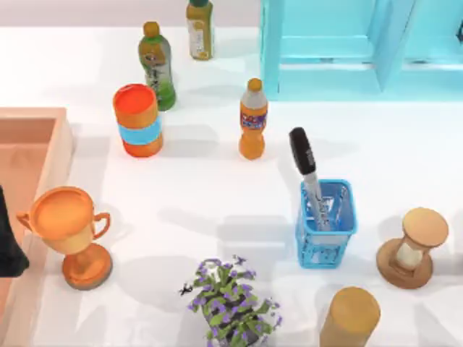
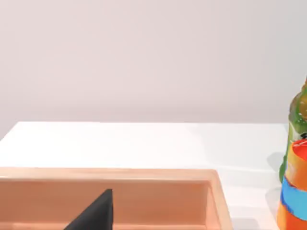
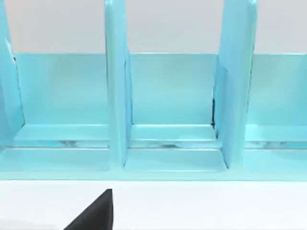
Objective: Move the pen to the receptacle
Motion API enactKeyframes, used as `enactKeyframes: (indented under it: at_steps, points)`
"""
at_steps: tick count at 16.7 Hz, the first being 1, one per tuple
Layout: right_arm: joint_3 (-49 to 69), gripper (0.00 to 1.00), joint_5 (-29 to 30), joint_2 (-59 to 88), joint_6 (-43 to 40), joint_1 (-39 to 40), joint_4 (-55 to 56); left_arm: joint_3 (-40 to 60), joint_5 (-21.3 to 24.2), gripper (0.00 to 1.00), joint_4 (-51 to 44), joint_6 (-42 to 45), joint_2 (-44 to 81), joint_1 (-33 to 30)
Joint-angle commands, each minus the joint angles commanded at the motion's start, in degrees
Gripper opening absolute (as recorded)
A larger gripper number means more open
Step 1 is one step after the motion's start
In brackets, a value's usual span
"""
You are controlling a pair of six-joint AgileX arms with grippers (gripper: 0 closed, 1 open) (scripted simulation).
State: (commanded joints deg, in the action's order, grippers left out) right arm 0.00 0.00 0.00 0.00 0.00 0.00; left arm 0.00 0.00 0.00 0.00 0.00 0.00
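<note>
The pen (image 1: 307, 173) is seen as a thick marker with a glossy black cap and a grey-white barrel carrying dark print; the print cannot be read. It stands tilted in a small blue mesh basket (image 1: 325, 225) towards the right of the table (image 1: 202, 195), cap upward and leaning to the left. The receptacle (image 1: 51, 155), a shallow box of light reddish-tan wood with thick walls, lies at the table's left edge, well apart from the pen.

The left arm (image 1: 9, 242) is seen as a dark shape over the box at the left edge; whether its claw is open or closed cannot be told. In the right wrist view a pale blue shelf unit (image 3: 168, 110) is faced across the white table.

An orange bottle (image 1: 252, 119) with a purple label, a green bottle (image 1: 157, 65) and an orange can (image 1: 137, 121) with a blue band are placed behind the basket; their label writing cannot be made out.
</note>
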Motion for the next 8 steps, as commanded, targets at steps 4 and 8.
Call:
enactKeyframes:
  at_steps: [4, 8]
  points:
    - [0.0, 1.0, 0.0, 0.0, 0.0, 0.0, 0.0, 0.49, -0.27, 1.0, 1.61, -0.75, 1.83, -1.52]
    - [0.0, 1.0, 0.0, 0.0, 0.0, 0.0, 0.0, 3.33, -1.7, 1.0, 10.16, -4.79, 12.74, -9.41]
